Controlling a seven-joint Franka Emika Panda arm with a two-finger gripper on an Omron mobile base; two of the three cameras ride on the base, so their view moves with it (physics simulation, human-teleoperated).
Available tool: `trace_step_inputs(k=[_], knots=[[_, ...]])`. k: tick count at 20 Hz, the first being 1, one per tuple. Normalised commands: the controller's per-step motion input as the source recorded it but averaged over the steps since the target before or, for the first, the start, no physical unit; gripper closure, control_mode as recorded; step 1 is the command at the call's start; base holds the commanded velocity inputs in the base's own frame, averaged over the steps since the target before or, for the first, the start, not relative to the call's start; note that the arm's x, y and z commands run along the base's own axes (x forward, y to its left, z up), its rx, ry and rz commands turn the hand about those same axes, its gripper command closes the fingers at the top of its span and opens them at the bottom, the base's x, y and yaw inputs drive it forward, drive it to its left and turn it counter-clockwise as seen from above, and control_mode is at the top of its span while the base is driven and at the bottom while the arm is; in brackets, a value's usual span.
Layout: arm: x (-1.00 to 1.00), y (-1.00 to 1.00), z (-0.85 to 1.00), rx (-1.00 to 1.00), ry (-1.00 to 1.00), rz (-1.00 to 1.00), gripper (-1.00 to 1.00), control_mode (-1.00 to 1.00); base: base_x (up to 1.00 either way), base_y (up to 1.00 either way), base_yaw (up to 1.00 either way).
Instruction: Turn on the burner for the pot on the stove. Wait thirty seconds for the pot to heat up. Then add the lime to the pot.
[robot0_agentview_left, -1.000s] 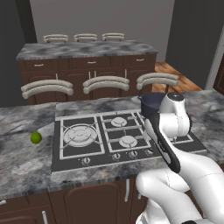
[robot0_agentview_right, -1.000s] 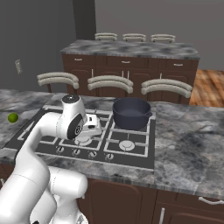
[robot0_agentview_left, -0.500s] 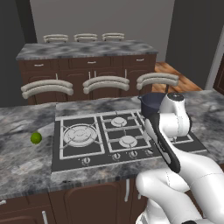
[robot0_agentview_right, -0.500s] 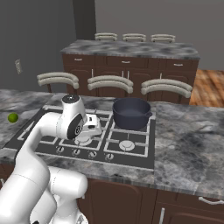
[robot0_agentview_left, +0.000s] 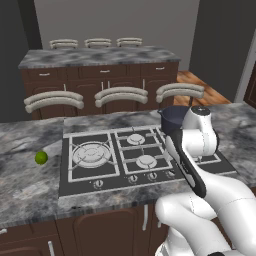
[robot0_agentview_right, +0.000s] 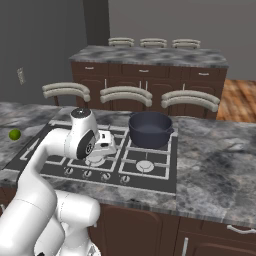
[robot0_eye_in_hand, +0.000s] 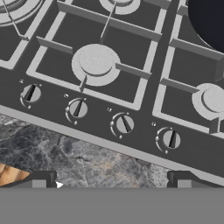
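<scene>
The dark pot (robot0_agentview_right: 150, 128) stands on the back right burner of the black stove (robot0_agentview_right: 159, 176); its edge fills the top right corner of the hand view as the pot (robot0_eye_in_hand: 211, 21). My gripper (robot0_eye_in_hand: 110, 178) hovers open above the stove's front edge, over the row of knobs (robot0_eye_in_hand: 124, 124), holding nothing. From the right base view the gripper (robot0_agentview_right: 104, 149) hangs over the middle burners, left of the pot. The lime (robot0_agentview_left: 41, 158) lies on the grey counter left of the stove (robot0_agentview_left: 80, 181), also seen as the lime (robot0_agentview_right: 14, 134).
Three curved stool backs (robot0_agentview_left: 121, 95) line the far side of the counter, with a second counter (robot0_agentview_left: 100, 56) behind them. Marble counter (robot0_agentview_right: 215, 170) stretches to the right of the stove. My own arm (robot0_agentview_left: 192, 150) hides part of the pot in the left base view.
</scene>
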Motion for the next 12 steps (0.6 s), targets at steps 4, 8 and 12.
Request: trace_step_inputs(k=[4,8,12], knots=[[-0.03,0.13,0.08,0.00,0.00,0.02,-1.00,-1.00,0.00,0.00,0.00],[-0.05,0.57,0.61,0.00,0.03,0.04,-1.00,-1.00,0.00,0.00,0.00],[0.00,0.63,0.31,0.00,0.10,0.00,-1.00,-1.00,0.00,0.00,0.00]])
